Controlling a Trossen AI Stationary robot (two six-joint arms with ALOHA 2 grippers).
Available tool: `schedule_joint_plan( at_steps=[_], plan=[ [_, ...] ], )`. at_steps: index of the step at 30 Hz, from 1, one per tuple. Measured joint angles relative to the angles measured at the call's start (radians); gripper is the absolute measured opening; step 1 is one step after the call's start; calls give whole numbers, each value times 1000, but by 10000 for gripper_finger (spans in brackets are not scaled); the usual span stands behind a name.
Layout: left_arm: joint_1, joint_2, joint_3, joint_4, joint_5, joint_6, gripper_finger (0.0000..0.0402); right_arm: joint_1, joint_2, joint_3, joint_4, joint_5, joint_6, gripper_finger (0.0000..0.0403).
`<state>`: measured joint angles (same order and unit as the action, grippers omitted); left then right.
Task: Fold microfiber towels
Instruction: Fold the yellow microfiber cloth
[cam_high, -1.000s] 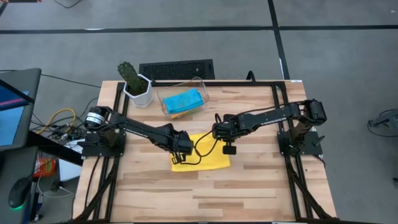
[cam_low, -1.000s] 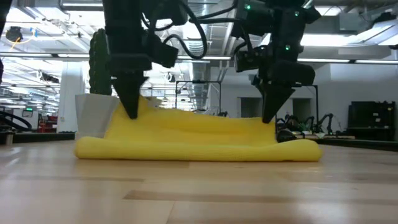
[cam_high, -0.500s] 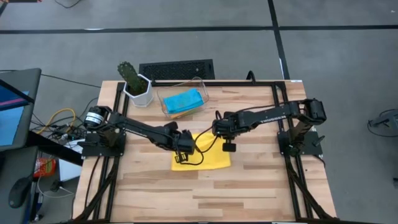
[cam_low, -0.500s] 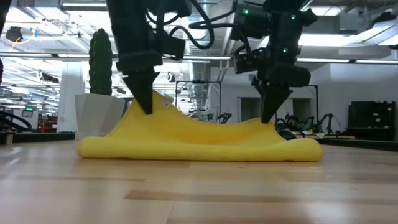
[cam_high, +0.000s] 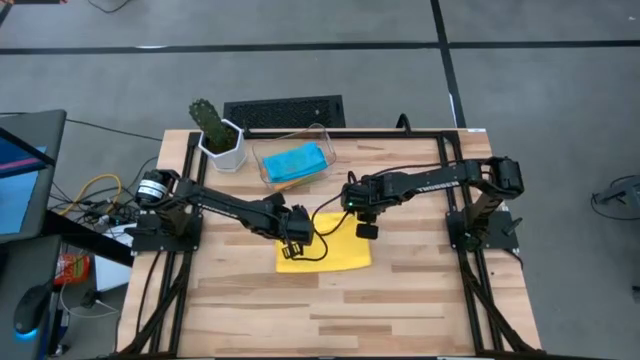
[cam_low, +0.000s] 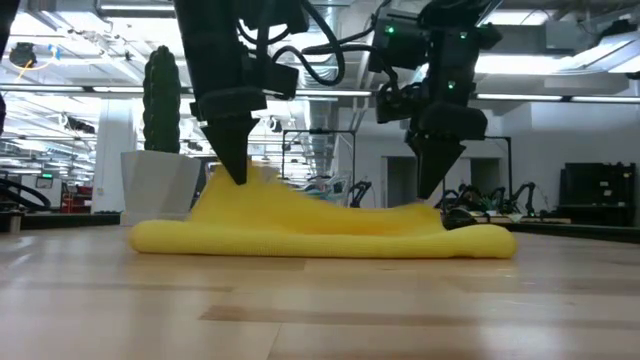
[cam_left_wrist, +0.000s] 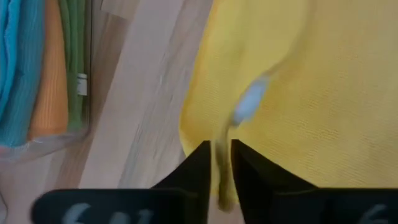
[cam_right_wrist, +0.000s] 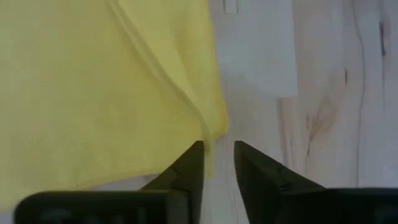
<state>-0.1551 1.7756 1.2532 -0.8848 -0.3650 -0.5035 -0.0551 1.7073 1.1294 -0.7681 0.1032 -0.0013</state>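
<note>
A yellow microfiber towel (cam_high: 324, 250) lies folded on the wooden worktop (cam_high: 400, 300), near its middle, as both dark arms of the robot reach in over the cloth's far edge. The left end effector (cam_low: 237, 175) pinches a raised peak of the yellow cloth between nearly closed fingers (cam_left_wrist: 198, 163), lifting that corner above the rest of the towel, which sags flat toward the other side; the left wrist view shows a thin strip of yellow fabric caught in the narrow gap. The right end effector (cam_low: 431, 190) hangs just above the towel's opposite far corner, its fingers (cam_right_wrist: 189, 167) slightly parted with the cloth's edge lying beneath and between them; whether they grip that edge cannot be told. Behind the yellow towel, a clear plastic bin (cam_high: 268, 160) holds the other folded cloths: a light blue towel (cam_high: 295, 161) on top, with an orange towel (cam_left_wrist: 51, 68) and a green towel (cam_left_wrist: 76, 56) stacked alongside it in the left wrist view. A cactus in a white pot (cam_high: 217, 135) stands just beside the bin at the worktop's far left corner, and a black keyboard (cam_high: 284, 110) rests beyond the far edge.
</note>
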Motion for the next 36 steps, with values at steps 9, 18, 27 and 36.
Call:
schedule_joint_plan(
  at_steps=[9,18,27,36],
  plan=[
    [0,0,1,-90,-33,-89,131,-38,0,0,11,0,16,171],
    [-7,0,1,6,-50,-108,144,-78,-8,0,-1,-30,46,236],
    [-14,-1,1,180,-7,-26,142,-110,-220,1,2,-22,89,258],
    [-13,-2,-149,369,15,-80,142,-57,-408,-61,83,-29,245,258]
  ],
)
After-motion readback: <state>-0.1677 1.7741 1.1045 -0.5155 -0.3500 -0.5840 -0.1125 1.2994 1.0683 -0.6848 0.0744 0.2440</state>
